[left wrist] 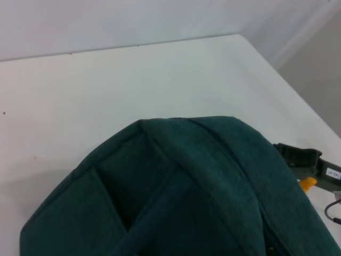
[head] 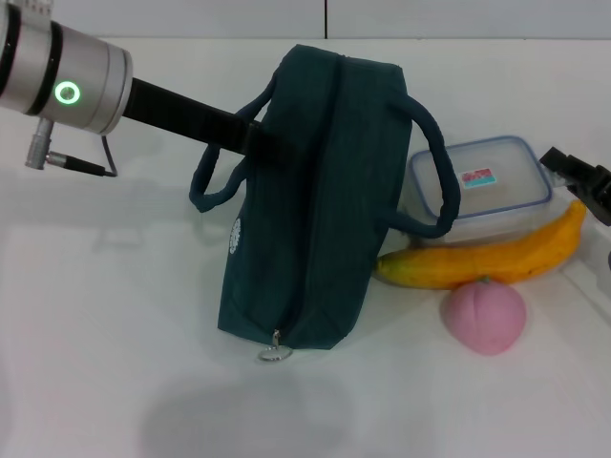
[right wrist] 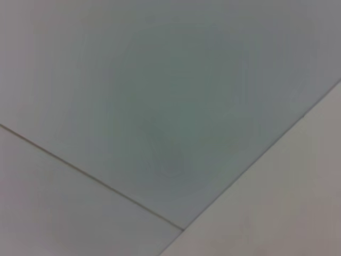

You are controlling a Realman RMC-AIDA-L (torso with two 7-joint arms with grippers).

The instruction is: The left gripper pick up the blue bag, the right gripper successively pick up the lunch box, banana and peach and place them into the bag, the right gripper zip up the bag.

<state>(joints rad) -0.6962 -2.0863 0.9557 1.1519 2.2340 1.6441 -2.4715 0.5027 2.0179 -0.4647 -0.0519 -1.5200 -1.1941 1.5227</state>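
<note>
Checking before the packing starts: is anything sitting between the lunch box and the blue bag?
Only the blue bag's own loop handle, which hangs over the lunch box's near corner. The banana and peach lie in front of the box, not between. The bag's zipper looks closed. The right pincer is closing at the table's right edge.

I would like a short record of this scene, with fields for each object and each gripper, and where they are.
blue bag: upright on the white table, zipper closed, ring pull at its near end
lunch box: on the table, to the right of the bag, lid on
banana: lying in front of the lunch box
peach: in front of the banana
left gripper: at the bag's far left side, fingers gripping its cloth
right gripper: at the right edge, beside the lunch box
</note>
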